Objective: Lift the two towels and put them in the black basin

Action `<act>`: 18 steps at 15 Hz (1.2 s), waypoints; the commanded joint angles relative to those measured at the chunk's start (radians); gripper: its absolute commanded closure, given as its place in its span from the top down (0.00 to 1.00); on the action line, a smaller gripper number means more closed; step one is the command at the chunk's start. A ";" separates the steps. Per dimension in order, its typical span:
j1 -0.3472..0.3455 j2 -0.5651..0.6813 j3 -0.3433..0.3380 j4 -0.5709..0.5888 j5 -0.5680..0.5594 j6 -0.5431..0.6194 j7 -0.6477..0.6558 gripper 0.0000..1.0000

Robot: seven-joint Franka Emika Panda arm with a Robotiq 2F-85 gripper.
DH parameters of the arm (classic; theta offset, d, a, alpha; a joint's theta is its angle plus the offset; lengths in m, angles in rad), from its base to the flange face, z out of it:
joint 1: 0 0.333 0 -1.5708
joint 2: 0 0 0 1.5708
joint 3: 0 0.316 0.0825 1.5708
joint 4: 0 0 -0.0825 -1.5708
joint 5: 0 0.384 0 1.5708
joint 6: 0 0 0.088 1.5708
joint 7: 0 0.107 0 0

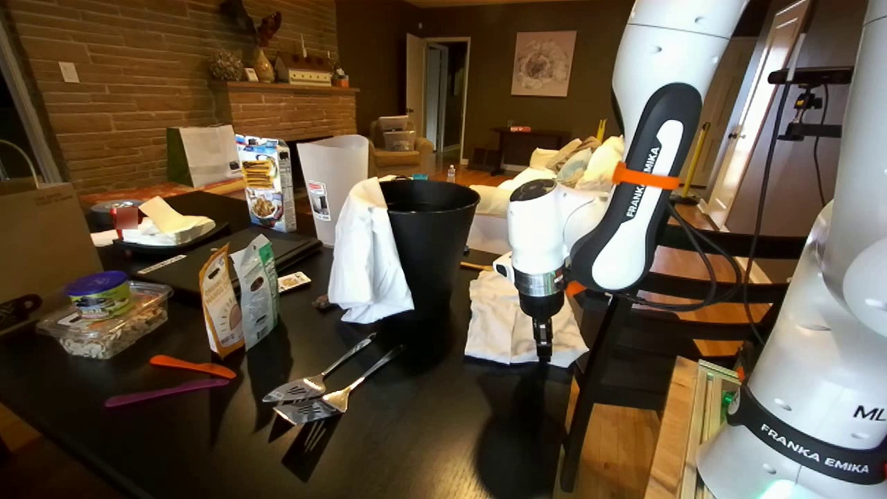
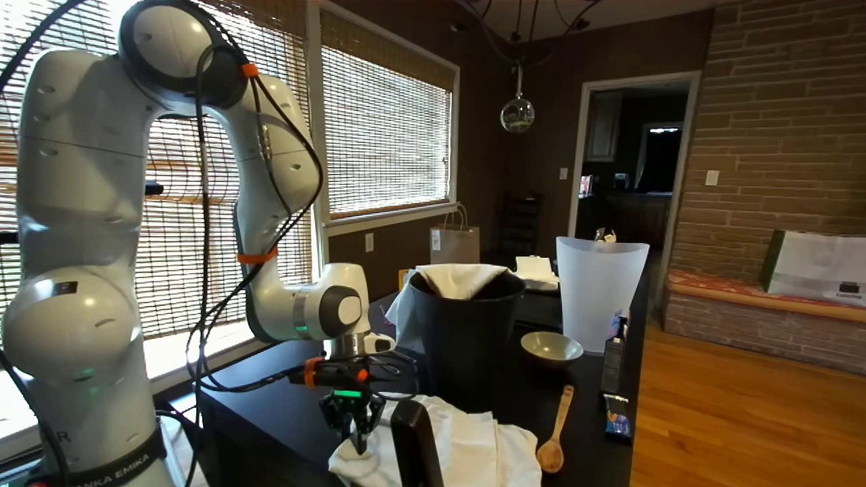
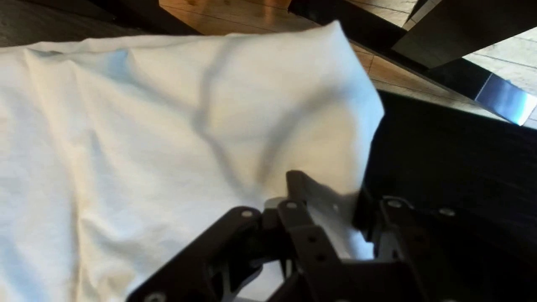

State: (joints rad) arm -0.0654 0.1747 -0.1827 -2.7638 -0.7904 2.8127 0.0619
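Standing partly spread near an edge of the towel (image 1: 499,322) on the surface (image 1: 429,430) beside the black basin (image 1: 436,242), the tool (image 3: 329,196) may pinch too shallow a fold and lose it, while the hanging towel (image 1: 367,263) over the basin's rim could slide off if bumped.

Both towels (image 1: 371,263) are plain white, while the basin (image 1: 433,246) and tool (image 3: 328,192) are black.
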 commanded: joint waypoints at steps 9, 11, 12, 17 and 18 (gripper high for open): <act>-0.072 -0.225 0.009 -0.022 0.255 -0.168 -0.233 0.01; -0.080 -0.280 0.004 0.013 0.336 -0.259 -0.286 0.01; -0.085 -0.316 0.001 0.024 0.361 -0.301 -0.304 0.01; -0.110 -0.418 -0.008 0.160 0.418 -0.491 -0.315 0.01; -0.116 -0.426 -0.008 0.192 0.421 -0.514 -0.301 0.01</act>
State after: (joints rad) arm -0.1637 -0.2002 -0.1890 -2.6424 -0.4090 2.3857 -0.2299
